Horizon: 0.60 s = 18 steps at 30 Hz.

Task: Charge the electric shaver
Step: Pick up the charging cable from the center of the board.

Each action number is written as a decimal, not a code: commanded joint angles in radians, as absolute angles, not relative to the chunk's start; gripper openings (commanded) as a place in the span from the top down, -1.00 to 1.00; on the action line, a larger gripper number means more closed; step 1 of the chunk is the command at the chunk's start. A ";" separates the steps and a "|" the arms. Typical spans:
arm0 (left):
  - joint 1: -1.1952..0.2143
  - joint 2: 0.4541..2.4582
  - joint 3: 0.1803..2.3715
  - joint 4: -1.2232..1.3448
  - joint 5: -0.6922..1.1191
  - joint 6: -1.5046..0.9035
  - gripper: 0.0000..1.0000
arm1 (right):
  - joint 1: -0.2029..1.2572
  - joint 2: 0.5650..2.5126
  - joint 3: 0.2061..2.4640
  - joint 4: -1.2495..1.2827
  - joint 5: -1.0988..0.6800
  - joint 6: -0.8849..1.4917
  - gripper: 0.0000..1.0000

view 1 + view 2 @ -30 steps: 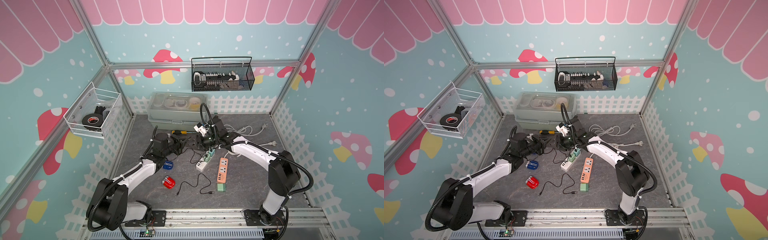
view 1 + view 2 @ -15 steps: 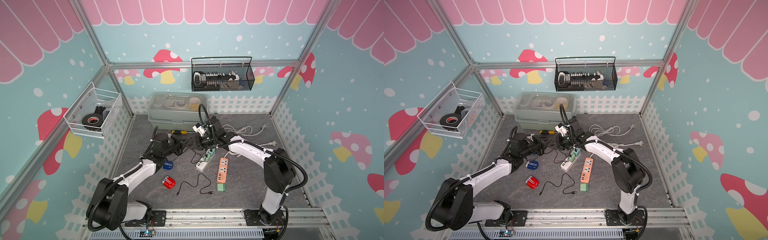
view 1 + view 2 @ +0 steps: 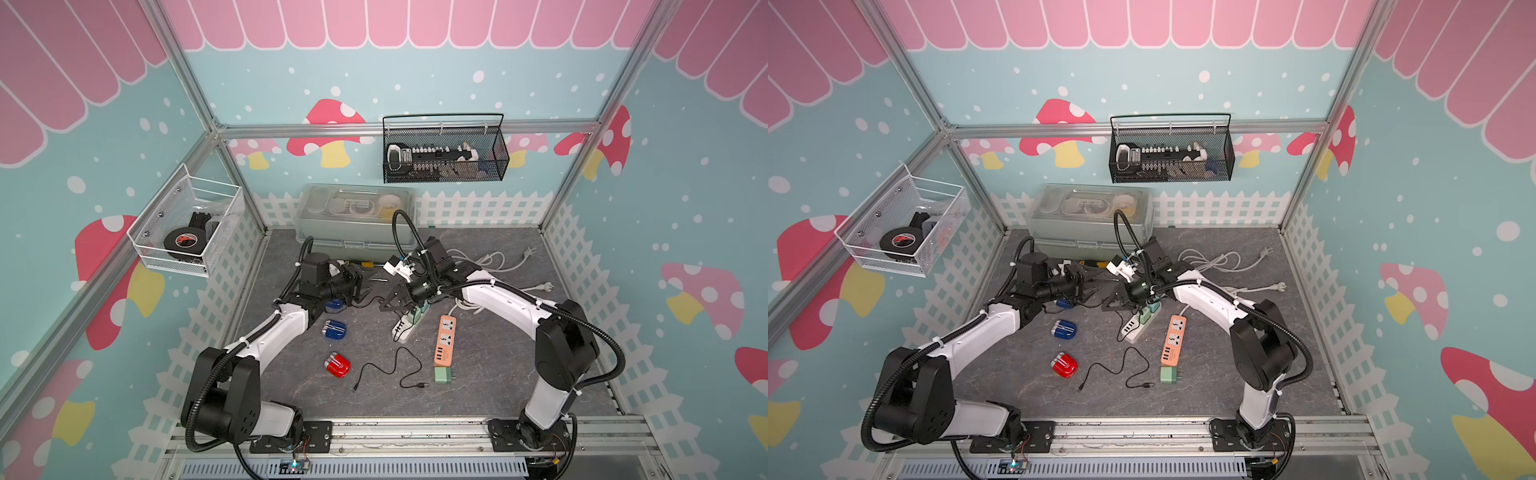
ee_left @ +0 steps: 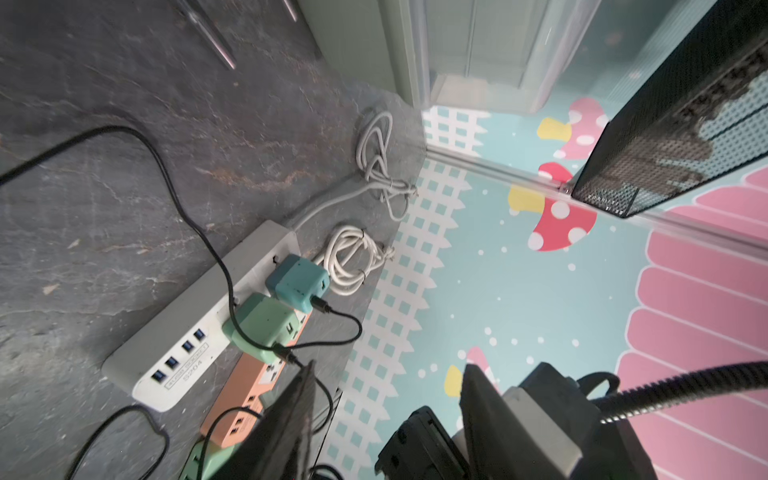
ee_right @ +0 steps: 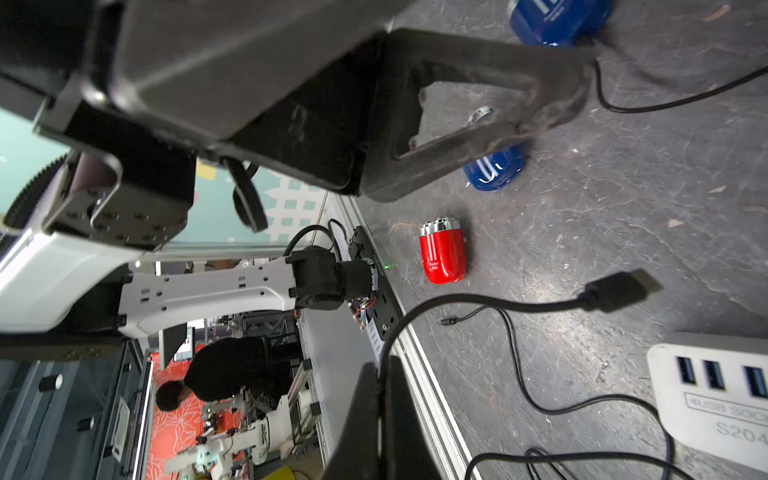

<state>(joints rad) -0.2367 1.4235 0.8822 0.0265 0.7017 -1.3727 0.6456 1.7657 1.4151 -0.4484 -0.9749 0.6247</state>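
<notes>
A blue electric shaver (image 3: 334, 304) lies by my left gripper (image 3: 360, 291), with another blue shaver (image 3: 334, 330) and a red one (image 3: 337, 365) nearer the front. My left gripper (image 4: 390, 370) is open with nothing between its fingers. Facing it, my right gripper (image 3: 388, 302) is shut on a thin black cable (image 5: 478, 301), whose plug (image 5: 615, 291) hangs free above the floor. The white power strip (image 4: 187, 345) carries a teal adapter (image 4: 297, 282) and a green adapter (image 4: 259, 324), each with a black cable plugged in.
An orange power strip (image 3: 444, 340), a loose green adapter (image 3: 444, 375) and a loose black cable (image 3: 390, 370) lie at the front. White cords (image 3: 490, 262) lie at the back right. A grey lidded box (image 3: 357, 220) stands against the back wall.
My left gripper has opened. My right gripper has closed on the black cable between the two arms.
</notes>
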 commanded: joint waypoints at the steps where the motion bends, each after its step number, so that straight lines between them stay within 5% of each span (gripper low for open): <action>1: -0.230 1.469 0.947 -0.185 0.828 -1.204 -0.10 | 0.626 1.723 1.402 -0.507 -1.048 0.478 1.00; 8: -0.203 1.460 0.896 -0.244 0.843 -1.335 -0.19 | 0.592 1.718 1.386 -0.418 -1.108 0.450 1.00; 12: -0.229 1.442 0.812 0.005 0.831 -1.608 -0.27 | 0.589 1.739 1.388 -0.379 -1.136 0.424 1.00; 14: -0.248 1.447 0.782 0.117 0.825 -1.715 -0.51 | 0.589 1.744 1.388 -0.359 -1.144 0.420 1.00; 18: -0.274 1.463 0.780 0.168 0.814 -1.805 -0.50 | 0.589 1.753 1.382 -0.290 -1.154 0.449 1.00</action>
